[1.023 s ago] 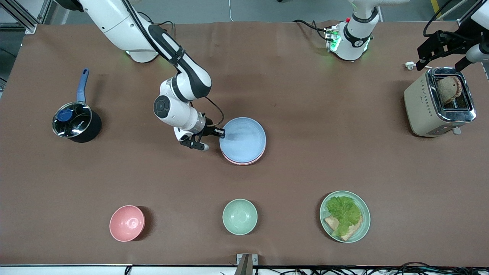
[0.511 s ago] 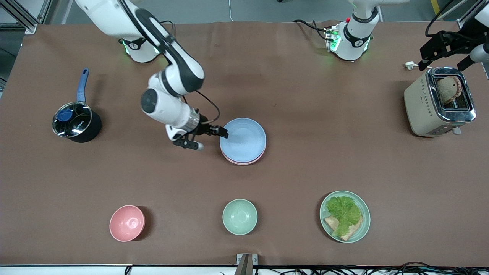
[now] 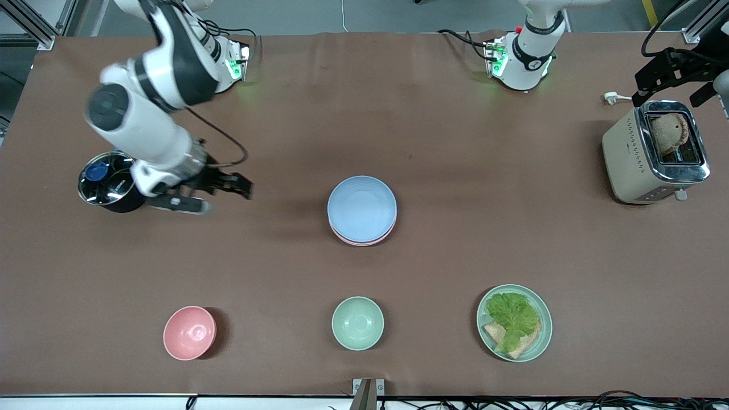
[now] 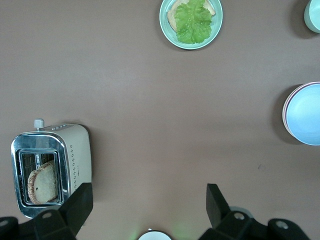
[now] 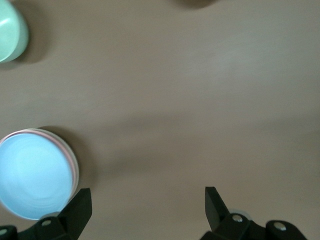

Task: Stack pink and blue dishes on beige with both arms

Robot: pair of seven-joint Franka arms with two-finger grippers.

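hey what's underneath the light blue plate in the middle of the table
A pale pink plate lies under the blue plate; only its rim shows. Whether a beige plate sits below that is hidden. Both hands are away from the stack.

The blue plate [image 3: 362,207] covers the pink plate [image 3: 359,241], so only a thin pink rim shows (the beige plate is hidden under them). The right arm hides part of the pot [image 3: 108,188]. The right gripper [image 3: 219,193] looks blurred.
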